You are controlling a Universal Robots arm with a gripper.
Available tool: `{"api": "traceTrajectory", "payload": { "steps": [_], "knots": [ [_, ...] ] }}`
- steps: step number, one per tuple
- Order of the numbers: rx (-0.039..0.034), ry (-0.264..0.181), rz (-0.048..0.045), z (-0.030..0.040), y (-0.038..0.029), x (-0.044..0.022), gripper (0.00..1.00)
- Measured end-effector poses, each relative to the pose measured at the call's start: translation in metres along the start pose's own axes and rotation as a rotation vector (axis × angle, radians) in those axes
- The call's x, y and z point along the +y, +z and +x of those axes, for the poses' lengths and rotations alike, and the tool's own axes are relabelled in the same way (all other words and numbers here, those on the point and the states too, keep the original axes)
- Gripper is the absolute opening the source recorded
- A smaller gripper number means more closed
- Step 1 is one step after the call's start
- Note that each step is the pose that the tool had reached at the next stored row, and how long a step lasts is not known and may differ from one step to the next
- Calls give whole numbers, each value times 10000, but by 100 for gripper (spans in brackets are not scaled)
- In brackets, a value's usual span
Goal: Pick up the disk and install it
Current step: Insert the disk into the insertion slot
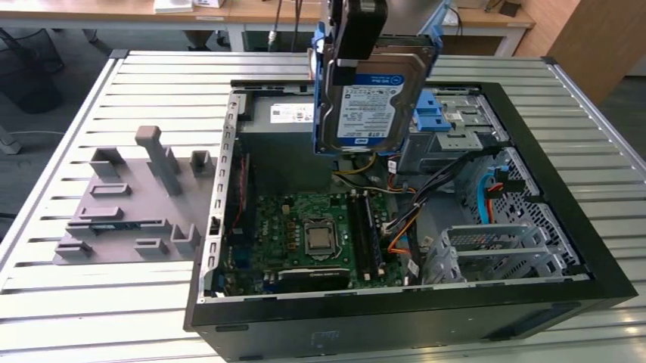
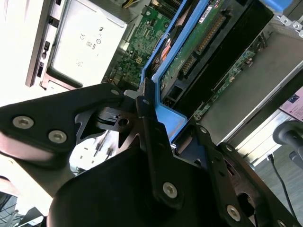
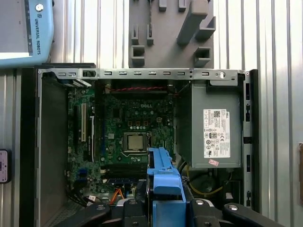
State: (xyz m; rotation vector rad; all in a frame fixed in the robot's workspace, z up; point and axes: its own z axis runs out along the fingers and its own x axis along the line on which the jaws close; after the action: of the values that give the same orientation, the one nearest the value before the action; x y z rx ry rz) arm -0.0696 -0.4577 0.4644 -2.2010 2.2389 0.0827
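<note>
The disk [image 1: 371, 98], silver with a blue-and-white label and blue side rails, hangs upright above the back of the open computer case [image 1: 565, 287]. My gripper [image 1: 352, 64] is shut on its upper edge from above. In the second wrist view my gripper [image 2: 151, 118] clamps the disk's blue rail [image 2: 163, 61], and the disk's green circuit-board side [image 2: 208, 33] runs away from it. In the first wrist view the blue rail [image 3: 163, 182] stands between my fingers [image 3: 196, 208], over the motherboard [image 3: 132, 127]. The blue-latched drive bay [image 1: 454, 113] sits just to the exterior view's right of the disk.
The grey power supply [image 3: 213, 127] with a white sticker lies in the case beside the motherboard. A metal drive cage [image 1: 500, 249] and loose cables [image 1: 404, 227] fill the case's right side. A grey fixture plate [image 1: 131, 204] with upright blocks lies on the slatted table at the exterior view's left.
</note>
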Motion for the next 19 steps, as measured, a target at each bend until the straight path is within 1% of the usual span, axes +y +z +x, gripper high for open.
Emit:
{"api": "traceTrajectory", "payload": {
  "steps": [12, 13, 19],
  "knots": [
    [0, 0, 1, 0, 0, -8, 37],
    [-1, 0, 0, 24, 0, -9, 37],
    [-1, 1, 0, 69, 0, -8, 37]
  ]
}}
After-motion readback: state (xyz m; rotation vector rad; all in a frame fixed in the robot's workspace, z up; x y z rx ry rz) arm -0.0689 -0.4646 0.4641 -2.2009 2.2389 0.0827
